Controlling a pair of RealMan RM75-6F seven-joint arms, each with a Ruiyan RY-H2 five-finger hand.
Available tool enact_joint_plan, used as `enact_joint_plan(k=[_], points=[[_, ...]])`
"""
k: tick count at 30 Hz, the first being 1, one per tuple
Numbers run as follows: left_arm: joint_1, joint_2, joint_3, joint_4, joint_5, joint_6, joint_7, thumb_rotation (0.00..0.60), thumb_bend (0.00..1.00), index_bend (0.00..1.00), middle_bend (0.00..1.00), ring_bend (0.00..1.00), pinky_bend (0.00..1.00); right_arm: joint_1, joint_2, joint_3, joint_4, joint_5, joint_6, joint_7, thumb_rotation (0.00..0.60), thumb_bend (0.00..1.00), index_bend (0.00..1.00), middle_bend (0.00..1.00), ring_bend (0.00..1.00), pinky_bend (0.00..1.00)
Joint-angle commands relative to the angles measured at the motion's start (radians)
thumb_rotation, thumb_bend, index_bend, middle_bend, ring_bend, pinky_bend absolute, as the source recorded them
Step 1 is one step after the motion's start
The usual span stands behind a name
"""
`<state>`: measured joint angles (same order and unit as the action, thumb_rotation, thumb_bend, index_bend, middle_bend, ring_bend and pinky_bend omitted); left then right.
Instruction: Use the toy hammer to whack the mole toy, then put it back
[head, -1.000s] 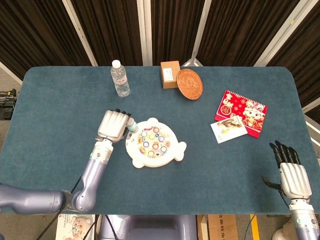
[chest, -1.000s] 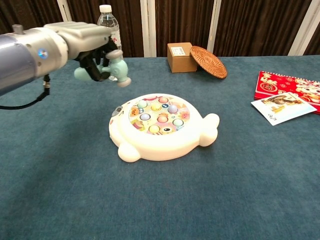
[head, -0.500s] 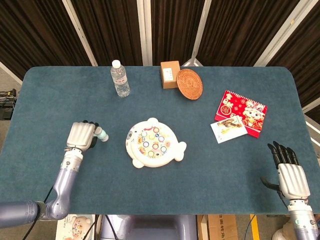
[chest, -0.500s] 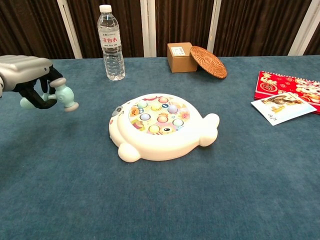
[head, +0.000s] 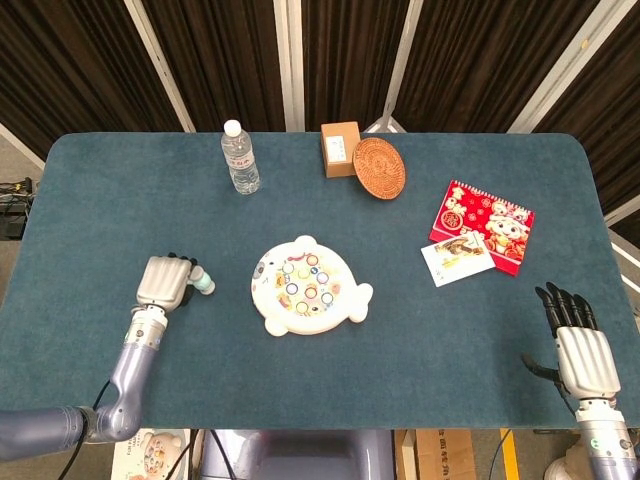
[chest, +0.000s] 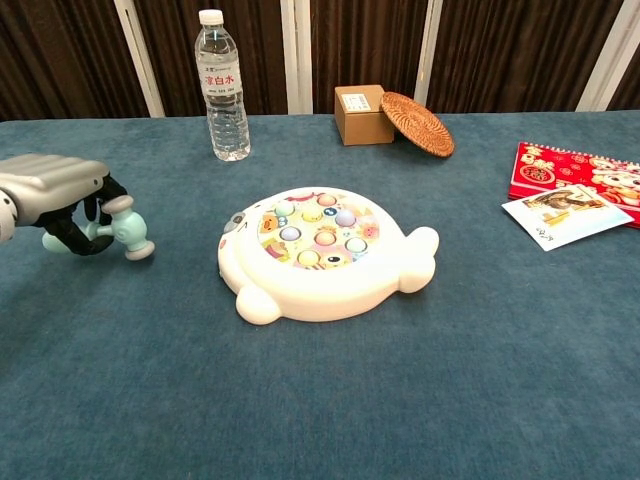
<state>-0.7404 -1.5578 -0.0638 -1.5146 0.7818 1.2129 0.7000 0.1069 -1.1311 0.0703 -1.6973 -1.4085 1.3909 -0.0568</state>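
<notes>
The white mole toy (head: 308, 285) (chest: 322, 253) with coloured pegs lies in the middle of the blue table. Well to its left, my left hand (head: 165, 281) (chest: 58, 195) grips the pale green toy hammer (head: 201, 282) (chest: 125, 229) by its handle, low over the cloth. In the chest view the hammer's head touches or nearly touches the table. My right hand (head: 577, 340) hangs at the table's near right edge, fingers straight and apart, holding nothing. It does not show in the chest view.
A water bottle (head: 239, 157) (chest: 225, 85) stands at the back left. A brown box (head: 340, 148) and a woven coaster (head: 379, 167) leaning on it sit at the back centre. A red booklet (head: 482, 225) with a card (head: 457, 260) lies at the right.
My left hand has carried the hammer from beside the mole toy out to the left, then lowered it toward the table. My right hand has stayed put.
</notes>
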Motion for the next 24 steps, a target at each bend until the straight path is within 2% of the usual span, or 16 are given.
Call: enact_joint_plan(k=[1,11,24], points=[[0.006,-0.010,0.000,0.013,0.005,-0.007,-0.001,0.600,0.69,0.61,0.50,0.37,0.48,0.000,0.000,0.000,0.001,0.000,0.000,0.000,0.600,0.21,0.00,0.00,0.00,0.00],[0.025,-0.026,-0.003,0.033,0.014,-0.018,-0.001,0.600,0.60,0.58,0.49,0.37,0.48,-0.001,0.000,-0.002,-0.001,-0.004,0.003,-0.001,0.600,0.21,0.00,0.00,0.00,0.00],[0.039,-0.020,-0.012,0.033,0.025,-0.030,0.015,0.600,0.40,0.55,0.48,0.37,0.47,-0.003,0.001,-0.002,-0.003,-0.007,0.007,-0.007,0.600,0.21,0.00,0.00,0.00,0.00]])
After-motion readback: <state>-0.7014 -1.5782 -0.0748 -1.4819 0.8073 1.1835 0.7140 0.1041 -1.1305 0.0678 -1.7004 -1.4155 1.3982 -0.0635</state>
